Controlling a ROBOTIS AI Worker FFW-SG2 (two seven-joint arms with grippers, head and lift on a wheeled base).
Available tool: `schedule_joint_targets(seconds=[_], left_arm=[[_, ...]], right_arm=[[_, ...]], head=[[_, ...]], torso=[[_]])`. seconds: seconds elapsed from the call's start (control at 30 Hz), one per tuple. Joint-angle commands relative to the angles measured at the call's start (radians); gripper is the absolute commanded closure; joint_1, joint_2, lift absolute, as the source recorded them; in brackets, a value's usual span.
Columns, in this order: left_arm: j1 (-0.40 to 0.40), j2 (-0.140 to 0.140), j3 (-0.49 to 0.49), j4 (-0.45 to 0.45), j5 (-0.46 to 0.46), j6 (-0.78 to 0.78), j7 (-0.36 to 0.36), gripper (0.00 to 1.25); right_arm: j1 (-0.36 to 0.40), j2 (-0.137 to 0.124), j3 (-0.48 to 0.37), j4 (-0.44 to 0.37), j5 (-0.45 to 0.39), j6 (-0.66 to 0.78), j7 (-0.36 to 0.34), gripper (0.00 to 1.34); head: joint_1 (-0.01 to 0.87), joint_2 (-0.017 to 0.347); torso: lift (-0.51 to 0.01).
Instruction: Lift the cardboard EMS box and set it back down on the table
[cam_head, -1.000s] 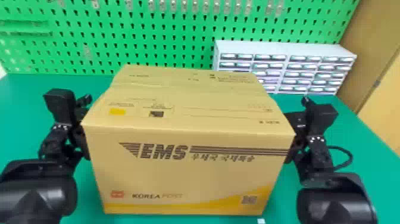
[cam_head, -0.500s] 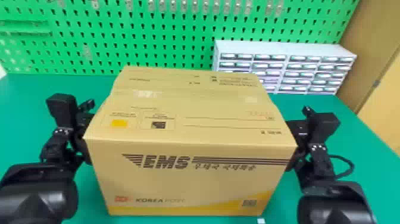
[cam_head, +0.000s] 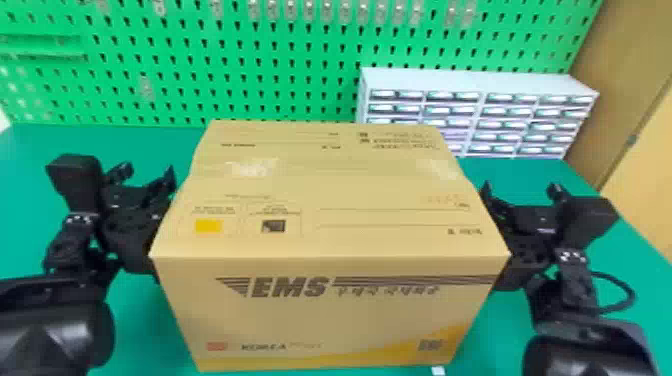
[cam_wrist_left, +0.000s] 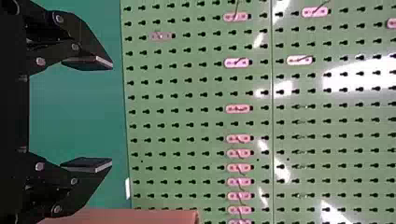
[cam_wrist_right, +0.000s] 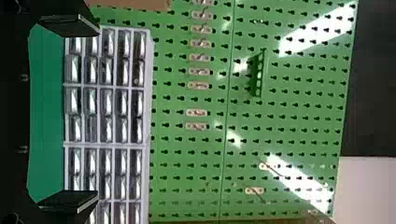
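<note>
Box (cam_head: 360, 315) shows more top than before; left hand (cam_head: 146, 176) and right hand (cam_head: 521, 191) flank it, both wide.

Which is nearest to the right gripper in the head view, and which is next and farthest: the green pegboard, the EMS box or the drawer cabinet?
From the right gripper:
1. EMS box, close beside it on its left.
2. Drawer cabinet, beyond it at the table's back.
3. Green pegboard, upright behind the cabinet.
</note>
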Motion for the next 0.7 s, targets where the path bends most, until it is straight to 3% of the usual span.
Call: schedule_joint_targets(seconds=[0.0,0.67], left_arm=[[0.003,0.001,0.022,-0.008,-0.004,0.0,0.0,0.51],[0.023,0.001,0.062,-0.018,0.013,0.0,0.0,0.51]], right_arm=[[0.015,0.006,-0.044,-0.023,0.002,0.0,0.0,0.08],[0.051,0.015,-0.112,-0.046,-0.001,-0.017,0.0,0.08]], head=[[0.678,-0.014],[0.678,-0.014]], torso=[[-0.095],[-0.095]])
